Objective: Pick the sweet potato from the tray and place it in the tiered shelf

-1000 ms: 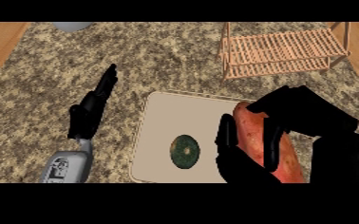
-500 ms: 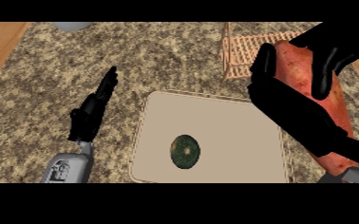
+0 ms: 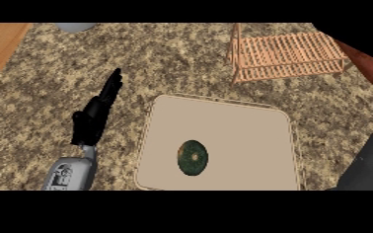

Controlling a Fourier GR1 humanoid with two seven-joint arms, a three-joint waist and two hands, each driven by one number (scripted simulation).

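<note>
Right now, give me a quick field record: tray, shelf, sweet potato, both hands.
tray: on counter, holds only a dark green disc
tiered shelf: beyond tray, nothing seen on it
sweet potato: off tray, sliver at right edge by shelf
left robot hand: open, resting left of tray
right robot hand: mostly cut off, grip unclear

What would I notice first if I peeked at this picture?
Probably the big beige tray in the middle of the speckled counter, with a round dark green thing lying on it. Next, the wooden shelf at the upper right, and the robot's black left hand resting open at the left.
</note>
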